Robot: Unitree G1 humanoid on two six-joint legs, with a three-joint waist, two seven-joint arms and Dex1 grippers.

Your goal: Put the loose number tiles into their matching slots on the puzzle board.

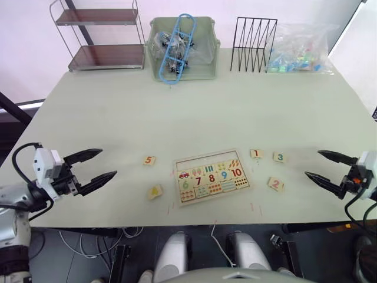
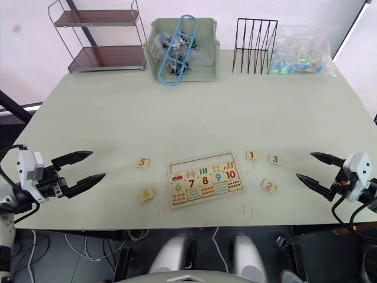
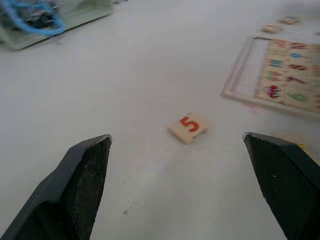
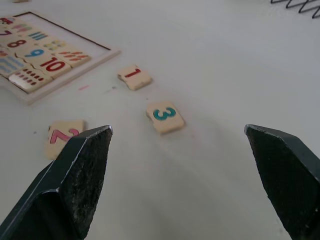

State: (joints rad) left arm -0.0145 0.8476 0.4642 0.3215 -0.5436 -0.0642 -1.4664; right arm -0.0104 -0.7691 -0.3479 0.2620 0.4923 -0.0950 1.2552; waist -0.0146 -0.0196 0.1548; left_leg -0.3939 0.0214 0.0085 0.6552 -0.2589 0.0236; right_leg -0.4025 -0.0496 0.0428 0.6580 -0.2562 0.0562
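While both of your pincers hang wide apart and hold nothing, the puzzle board [image 1: 211, 177] lies flat at the near middle of the desk [image 1: 188, 112], its top row of slots [image 1: 203, 160] bare and the rows below filled with numerals 6 to 10 and counting pictures.

Count five loose tiles around it, all flat on the desk and none touching the board. Taking the board as the clock's centre, two sit on the left: the 5 tile [image 1: 149, 160] at about 10 o'clock and the 4 tile [image 1: 155, 191], with its yellow numeral, at about 8 o'clock. Three sit on the right: the 1 tile [image 1: 255, 153] at about 2 o'clock, just beside the board's corner; the 3 tile [image 1: 280, 157] next to it, farther out; and the 2 tile [image 1: 275, 184] at about 3 o'clock.

Your left pincer [image 1: 97, 165] hovers over the desk's left near part, fingers pointing toward the 5 tile, well apart from it. Your right pincer [image 1: 321, 167] hovers over the right near part, pointing toward the 2 and 3 tiles.

Along the far edge you have four things: one two-tier shelf [image 1: 103, 38], one green bin [image 1: 184, 47], one black wire rack [image 1: 254, 36] and one clear bag of colourful pieces [image 1: 300, 50].
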